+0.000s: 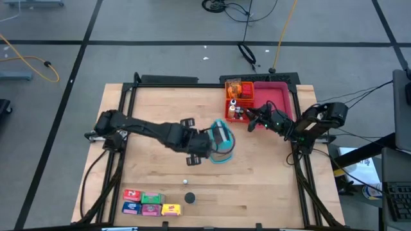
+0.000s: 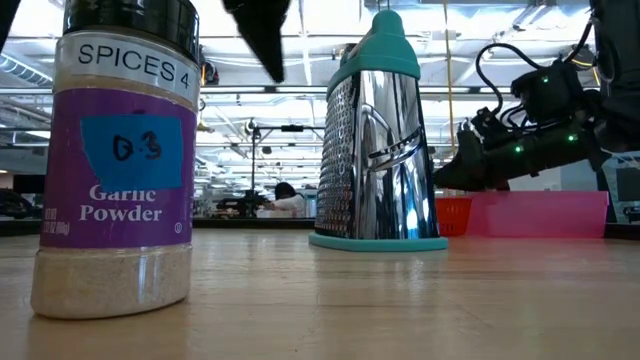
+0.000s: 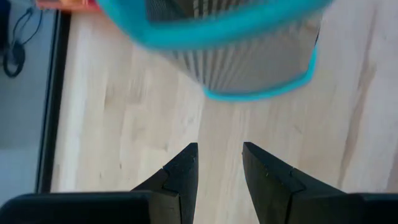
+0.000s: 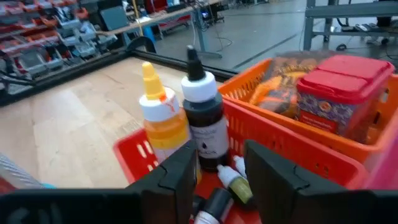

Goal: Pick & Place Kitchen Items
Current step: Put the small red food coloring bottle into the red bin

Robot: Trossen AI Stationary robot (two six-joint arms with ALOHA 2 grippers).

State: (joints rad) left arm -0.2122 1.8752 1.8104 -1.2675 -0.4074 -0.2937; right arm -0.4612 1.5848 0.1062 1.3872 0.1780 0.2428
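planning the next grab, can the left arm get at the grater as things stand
Probably yes. The left tool sits open right beside the teal-rimmed grater, which stands upright on bare table, nothing between them. The right tool is busy over the red tray.

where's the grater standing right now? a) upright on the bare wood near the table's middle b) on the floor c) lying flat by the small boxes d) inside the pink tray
a: the grater stands upright on the bare wooden table, just ahead of the left gripper.
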